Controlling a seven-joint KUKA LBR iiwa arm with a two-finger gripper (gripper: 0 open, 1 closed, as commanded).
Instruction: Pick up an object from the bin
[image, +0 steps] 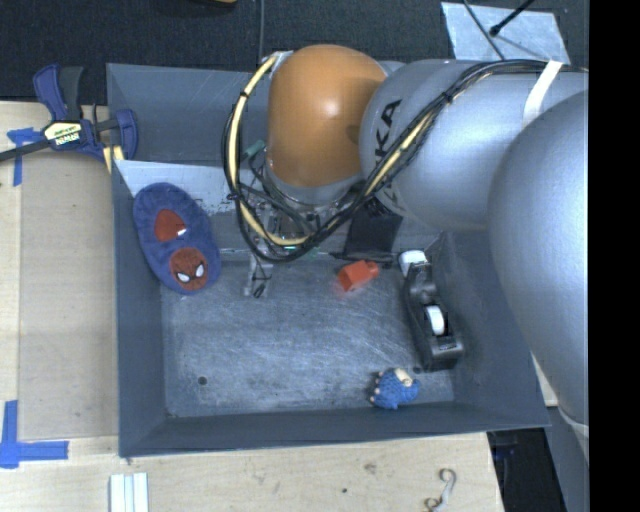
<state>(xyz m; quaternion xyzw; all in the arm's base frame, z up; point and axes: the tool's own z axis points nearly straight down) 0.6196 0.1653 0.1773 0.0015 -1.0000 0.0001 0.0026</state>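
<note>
Camera view: gripper is hovering near blue Spider-Man slipper; spread or pinched, can't tell. Slipper's looking soft, light; pinching its rim prob. best.

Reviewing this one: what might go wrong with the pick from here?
1. The gripper hangs over bare floor between the blue Spider-Man slipper and the small orange thing; descending here would likely catch nothing.
2. The slipper lies close to the bin's left wall, so a sideways approach might only jam it there.
</note>
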